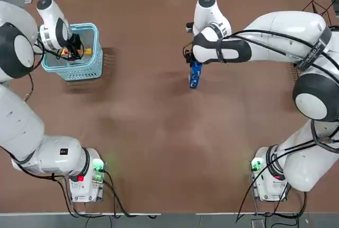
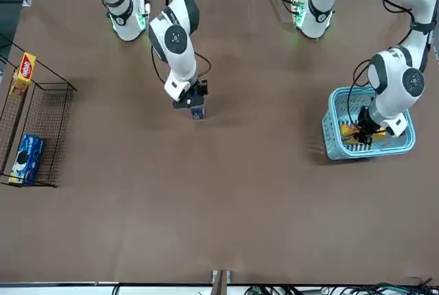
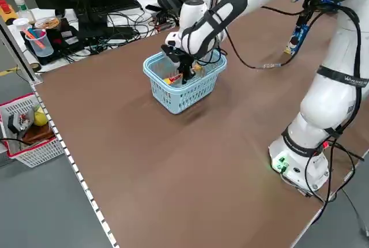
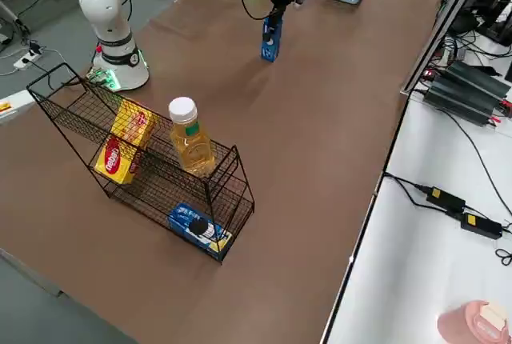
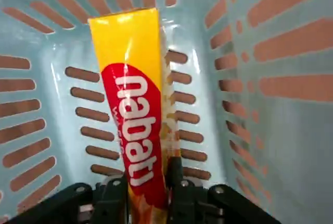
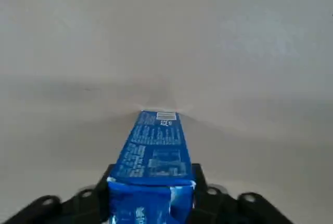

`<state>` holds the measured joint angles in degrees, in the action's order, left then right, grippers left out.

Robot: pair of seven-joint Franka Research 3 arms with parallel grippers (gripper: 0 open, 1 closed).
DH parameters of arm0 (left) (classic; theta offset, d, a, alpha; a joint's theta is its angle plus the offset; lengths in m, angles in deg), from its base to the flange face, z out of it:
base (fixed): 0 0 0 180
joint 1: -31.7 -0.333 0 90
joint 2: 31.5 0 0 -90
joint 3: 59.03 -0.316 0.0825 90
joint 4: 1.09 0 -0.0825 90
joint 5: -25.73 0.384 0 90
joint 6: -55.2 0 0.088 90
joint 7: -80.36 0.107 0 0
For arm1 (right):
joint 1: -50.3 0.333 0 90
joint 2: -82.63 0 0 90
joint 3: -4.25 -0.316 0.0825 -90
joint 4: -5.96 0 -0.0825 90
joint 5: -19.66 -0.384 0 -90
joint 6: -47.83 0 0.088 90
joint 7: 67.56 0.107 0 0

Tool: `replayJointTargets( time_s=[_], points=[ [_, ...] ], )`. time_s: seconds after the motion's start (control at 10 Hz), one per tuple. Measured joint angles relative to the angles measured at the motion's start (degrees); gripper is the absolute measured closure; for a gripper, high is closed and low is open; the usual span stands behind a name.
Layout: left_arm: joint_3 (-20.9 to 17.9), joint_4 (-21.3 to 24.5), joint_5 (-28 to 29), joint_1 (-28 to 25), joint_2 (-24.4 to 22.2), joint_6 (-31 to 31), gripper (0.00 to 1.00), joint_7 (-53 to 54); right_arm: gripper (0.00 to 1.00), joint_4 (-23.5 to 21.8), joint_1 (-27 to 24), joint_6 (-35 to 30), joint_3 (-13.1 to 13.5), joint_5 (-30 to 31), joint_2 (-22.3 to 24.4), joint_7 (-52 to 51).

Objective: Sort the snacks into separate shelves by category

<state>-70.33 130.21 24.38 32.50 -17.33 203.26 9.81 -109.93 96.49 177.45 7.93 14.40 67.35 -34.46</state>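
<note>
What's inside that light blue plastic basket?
In the basket lies a yellow box with a red logo, gripped by the left gripper. The fingers cover its near end. Bare slotted floor shows around it; what lies beneath the box is hidden.

Yellow-and-red snack box in light blue plastic basket, robot's left. Black wire rack far right, blue glossy packet inside.
</note>
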Motion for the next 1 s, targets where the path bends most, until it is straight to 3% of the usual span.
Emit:
replayJointTargets(
  time_s=[0.2,0.5,0.8,1.0],
  points=[
    [0.0,-3.54,0.0,0.2,-1.44,-6.88,0.72,0.0,0.53,0.13,-0.01,0.0,0.17,-0.02,0.0,0.01],
    [0.0,-9.35,-0.01,0.28,-3.35,-16.72,0.72,-0.05,0.53,1.23,-0.14,-1.44,0.64,0.72,-0.01,-0.5],
    [0.18,-17.79,-0.04,0.42,-3.64,-28.47,0.72,-1.24,0.53,4.17,-2.43,-10.28,1.27,8.76,0.19,-0.8],
    [1.34,-26.1,-0.04,0.89,-4.05,-38.85,0.72,-3.24,0.53,7.1,-6.7,-20.21,1.56,15.85,0.73,0.08]
  ],
)
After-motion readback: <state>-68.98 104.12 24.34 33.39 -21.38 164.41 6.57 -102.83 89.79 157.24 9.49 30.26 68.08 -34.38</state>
